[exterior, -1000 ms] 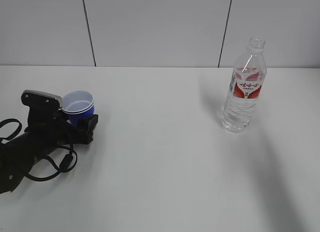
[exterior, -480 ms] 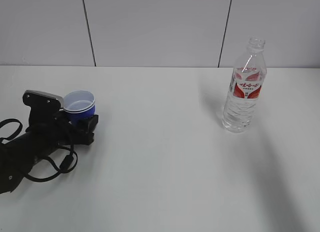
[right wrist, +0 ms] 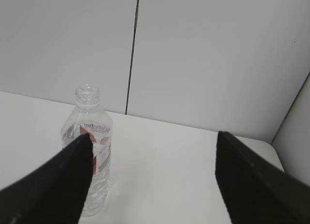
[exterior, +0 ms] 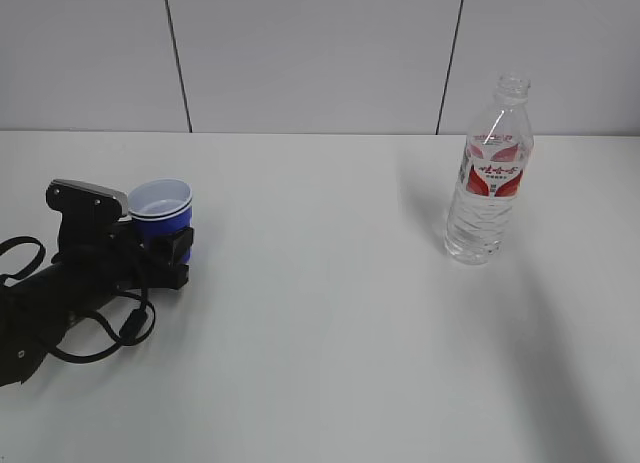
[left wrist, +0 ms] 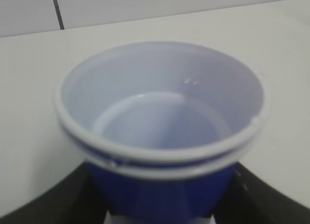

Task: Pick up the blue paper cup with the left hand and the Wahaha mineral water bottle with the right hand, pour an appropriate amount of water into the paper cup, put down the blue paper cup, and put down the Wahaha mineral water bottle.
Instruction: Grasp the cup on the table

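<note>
The blue paper cup (exterior: 161, 211), white inside with a doubled white rim, stands on the table at the left. My left gripper (exterior: 152, 239) lies low on the table around it. In the left wrist view the cup (left wrist: 160, 112) fills the frame, and the black fingers (left wrist: 55, 207) press against its blue wall on both sides. The Wahaha mineral water bottle (exterior: 488, 173) stands upright and capless at the right, with clear water (exterior: 478, 231) in its lower part. My right gripper (right wrist: 152, 178) is open and empty, short of the bottle (right wrist: 98, 137), which shows just beyond its left finger (right wrist: 55, 185).
The white table (exterior: 320, 323) spreads between cup and bottle. A grey panelled wall (exterior: 320, 53) runs along its far edge. A black cable loop (exterior: 125, 328) hangs off the left arm. My right arm is outside the exterior view.
The left fingers have closed in on the cup, which went from leaning toward the gripper to standing nearly upright and shifted slightly right. Bottle unchanged.
</note>
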Tool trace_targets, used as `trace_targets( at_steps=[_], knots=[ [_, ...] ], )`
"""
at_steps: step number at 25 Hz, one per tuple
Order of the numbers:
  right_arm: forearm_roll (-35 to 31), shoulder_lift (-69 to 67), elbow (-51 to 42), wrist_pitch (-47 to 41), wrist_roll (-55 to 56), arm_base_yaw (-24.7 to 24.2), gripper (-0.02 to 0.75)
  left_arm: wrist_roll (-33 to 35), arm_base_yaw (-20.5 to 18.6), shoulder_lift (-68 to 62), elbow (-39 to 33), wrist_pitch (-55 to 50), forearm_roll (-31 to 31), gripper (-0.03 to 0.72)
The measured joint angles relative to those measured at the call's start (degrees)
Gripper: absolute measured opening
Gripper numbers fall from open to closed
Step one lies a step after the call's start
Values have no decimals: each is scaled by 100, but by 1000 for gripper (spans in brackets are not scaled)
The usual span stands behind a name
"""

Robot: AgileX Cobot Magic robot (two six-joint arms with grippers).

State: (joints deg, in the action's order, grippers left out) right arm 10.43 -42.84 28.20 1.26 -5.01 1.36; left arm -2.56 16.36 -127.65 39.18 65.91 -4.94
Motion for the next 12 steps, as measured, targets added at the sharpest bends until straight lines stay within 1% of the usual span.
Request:
trace_targets(
  at_steps=[12],
  knots=[
    [0, 0, 0, 0, 0, 0, 587, 0, 0, 28, 0, -10, -63, 438]
  ],
)
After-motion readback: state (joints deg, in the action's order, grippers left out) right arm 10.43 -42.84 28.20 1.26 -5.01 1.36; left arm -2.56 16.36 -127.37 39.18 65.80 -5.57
